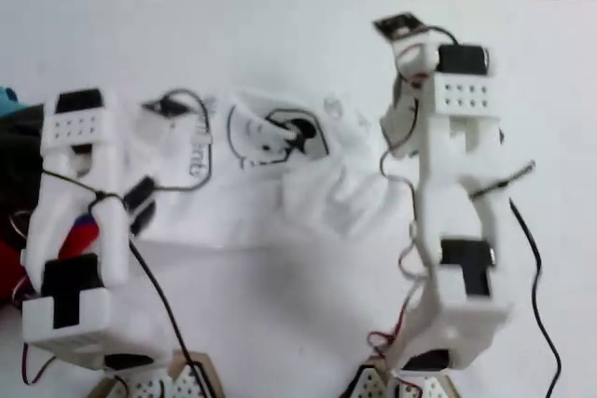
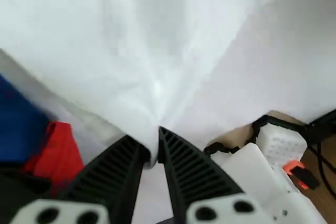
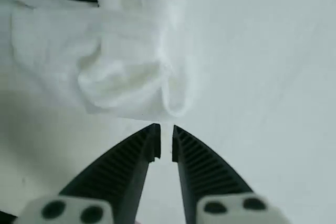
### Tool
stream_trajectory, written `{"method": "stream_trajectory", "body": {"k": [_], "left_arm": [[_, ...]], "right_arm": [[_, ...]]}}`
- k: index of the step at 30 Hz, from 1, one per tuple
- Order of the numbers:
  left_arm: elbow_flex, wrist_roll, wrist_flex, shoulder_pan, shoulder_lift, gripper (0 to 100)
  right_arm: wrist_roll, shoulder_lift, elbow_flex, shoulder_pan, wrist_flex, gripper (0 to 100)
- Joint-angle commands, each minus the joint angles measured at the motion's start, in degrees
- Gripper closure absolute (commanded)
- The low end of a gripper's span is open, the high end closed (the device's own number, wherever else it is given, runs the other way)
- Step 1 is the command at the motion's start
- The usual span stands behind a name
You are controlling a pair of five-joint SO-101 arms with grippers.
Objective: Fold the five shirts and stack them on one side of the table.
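White shirt (image 1: 280, 165) with a black face print lies rumpled across the middle of the table (image 1: 280, 305), one fold clamped in the left claw (image 2: 157, 145), while the right claw (image 3: 164, 142), fingers nearly together on nothing, sits just short of its bunched edge.

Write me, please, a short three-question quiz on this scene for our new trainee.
1. True or false: the left pincer is shut on the white shirt.
2. The shirt's print is: A) a black line drawing; B) red stripes; C) a green star.
3. Which pincer holds nothing?
Key: 1 true; 2 A; 3 the right pincer, beside the shirt's rumpled edge.
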Motion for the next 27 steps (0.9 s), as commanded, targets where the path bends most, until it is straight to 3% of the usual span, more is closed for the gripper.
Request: {"method": "stream_trajectory", "body": {"k": [1,7,12,15,22,27], "left_arm": [[3.8,-2.8,-0.9,-1.1,-2.6,97],[9.1,-2.6,-12.5,-4.9,-2.5,97],[12.0,-2.5,-17.2,-6.4,-2.5,97],[12.8,-2.5,-17.1,-6.4,-2.5,97],[12.9,-2.5,-17.1,-6.5,-2.5,97],[12.8,-2.5,-17.1,-6.4,-2.5,97]], "right_arm": [[0.5,-12.4,16.6,-0.7,-6.9,91.2],[0.0,-15.8,41.4,-6.9,-31.8,85.7],[-1.9,-14.6,48.3,-8.9,-44.9,85.7],[-6.0,-15.8,47.6,-8.7,-46.6,85.5],[-6.5,-26.3,41.8,-9.4,-40.5,85.7],[-6.5,-25.4,42.8,-12.1,-47.9,85.4]]}}
